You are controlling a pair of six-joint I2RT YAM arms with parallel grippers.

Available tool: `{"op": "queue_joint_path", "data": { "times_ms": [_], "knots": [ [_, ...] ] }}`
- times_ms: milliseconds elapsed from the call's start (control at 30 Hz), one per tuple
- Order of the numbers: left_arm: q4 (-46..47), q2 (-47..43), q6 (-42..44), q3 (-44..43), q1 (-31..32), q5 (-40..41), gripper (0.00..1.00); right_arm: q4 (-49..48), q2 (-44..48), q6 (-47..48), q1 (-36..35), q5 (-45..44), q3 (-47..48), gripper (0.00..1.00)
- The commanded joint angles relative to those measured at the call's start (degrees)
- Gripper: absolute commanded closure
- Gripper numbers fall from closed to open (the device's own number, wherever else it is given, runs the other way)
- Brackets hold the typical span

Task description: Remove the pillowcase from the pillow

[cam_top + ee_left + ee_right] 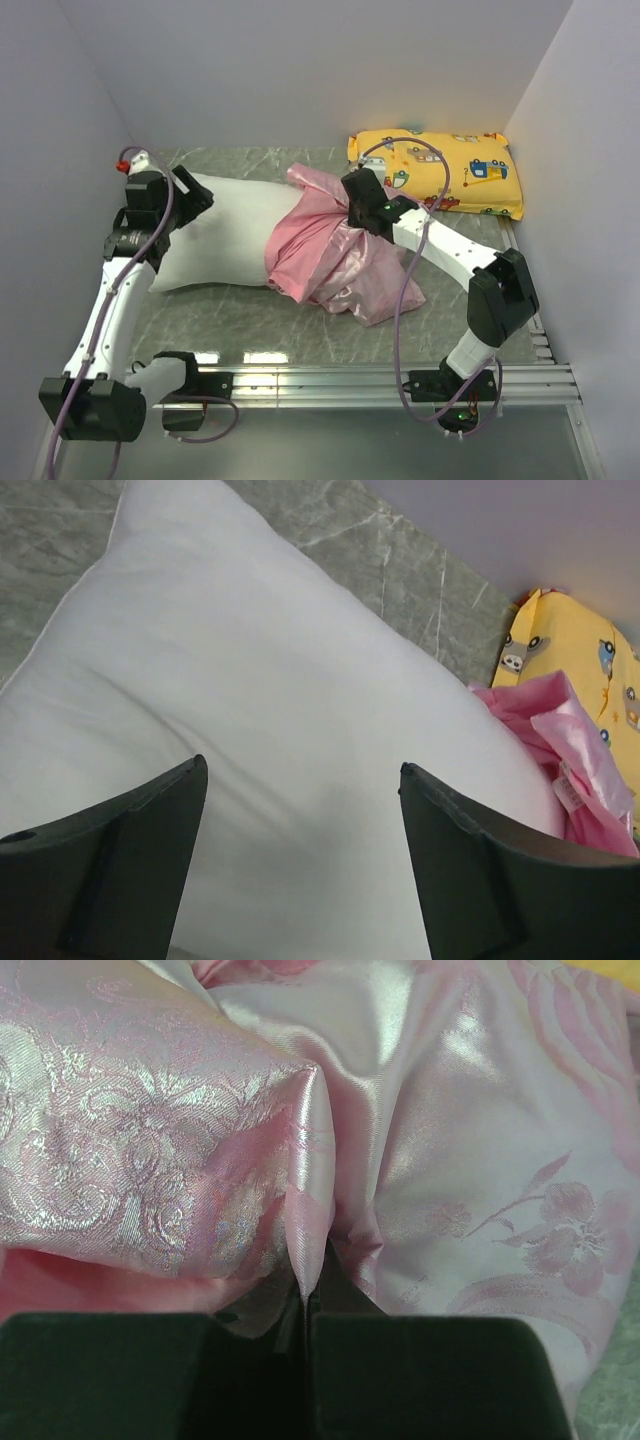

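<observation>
On a grey marbled table (pixel 250 315), viewed from above. At left, left gripper (pixel 300 780), fingers (pixel 130 840) spread wide and released, just over the bare end of the pillow (pixel 215 240), plump, white, lying lengthwise. At centre, pillowcase (pixel 335 260), shiny pink satin, bunched and crumpled, sheathing only the pillow's right end, the rest of the pillow out of it. Just right, right gripper (pixel 308 1310), fingers (pixel 430 1370) clenched on a pinched fold of the pink satin. Far right, at the back, a smaller yellow pillow (pixel 440 170) printed with cartoon vehicles.

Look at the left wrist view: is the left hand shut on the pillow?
No: the left hand is open, its fingers spread wide over the pillow.
</observation>
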State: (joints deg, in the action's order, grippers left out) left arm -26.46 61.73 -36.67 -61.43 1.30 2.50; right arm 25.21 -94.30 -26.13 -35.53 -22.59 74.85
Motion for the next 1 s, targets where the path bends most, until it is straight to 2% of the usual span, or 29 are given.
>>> {"op": "queue_joint_path", "data": {
  "times_ms": [0,200,233,267,367,433,500,567,633,667,700,733,767,900,967],
  "knots": [
    [-4.56,-3.98,-2.26,-0.02,6.05,8.82,0.16,-0.60,-2.02,-0.68,-0.86,3.69,-1.63,1.00],
    [-9.31,-14.24,-16.84,9.20,17.57,14.89,0.16,-1.92,-2.55,-0.24,-1.03,4.22,-3.57,1.00],
    [-9.05,-15.49,-19.73,10.35,18.55,14.73,0.08,-1.92,-2.38,-0.06,-1.12,4.13,-3.83,1.00],
    [-8.27,-16.29,-21.24,11.67,20.04,14.55,0.04,-2.18,-2.20,-0.15,-1.12,4.31,-3.92,1.00],
    [-5.28,-17.00,-25.64,17.12,21.46,13.67,0.02,-2.45,-2.38,-0.06,-1.03,4.83,-3.57,1.00],
    [2.70,-16.04,-25.91,21.77,21.55,11.14,0.01,-2.45,-2.47,-0.06,-1.12,5.27,-3.48,1.00],
    [10.76,-12.98,-24.96,25.20,21.55,10.07,0.01,-2.62,-2.20,0.29,-1.03,5.54,-3.48,0.95],
    [13.44,-9.81,-24.25,25.66,21.46,9.80,0.01,-2.01,-1.85,0.64,-1.03,5.71,-3.05,0.90],
    [16.07,-6.02,-23.72,26.18,21.55,10.94,0.02,-1.83,-0.54,1.34,-1.12,5.54,-2.61,0.78],
    [17.13,-5.49,-23.63,26.53,21.46,11.64,0.08,-1.40,-0.01,1.52,-1.12,5.54,-2.34,0.73],
    [18.01,-5.31,-23.45,27.15,21.46,12.26,0.44,-1.22,1.13,2.22,-1.12,5.80,-2.08,0.63],
    [19.06,-5.57,-23.45,27.24,21.46,12.87,0.62,-1.22,1.66,2.57,-1.12,6.24,-1.55,0.57],
    [19.25,-6.53,-23.10,26.89,21.46,13.14,0.99,-0.78,2.27,3.01,-1.21,6.24,-1.20,0.48],
    [16.97,-11.00,-20.65,23.12,22.25,16.29,1.00,1.85,6.39,4.68,-2.17,4.40,1.43,0.33],
    [11.38,-13.21,-20.46,18.48,24.35,19.02,1.00,3.87,8.77,5.21,-2.96,2.30,3.19,0.28]
  ]
}}
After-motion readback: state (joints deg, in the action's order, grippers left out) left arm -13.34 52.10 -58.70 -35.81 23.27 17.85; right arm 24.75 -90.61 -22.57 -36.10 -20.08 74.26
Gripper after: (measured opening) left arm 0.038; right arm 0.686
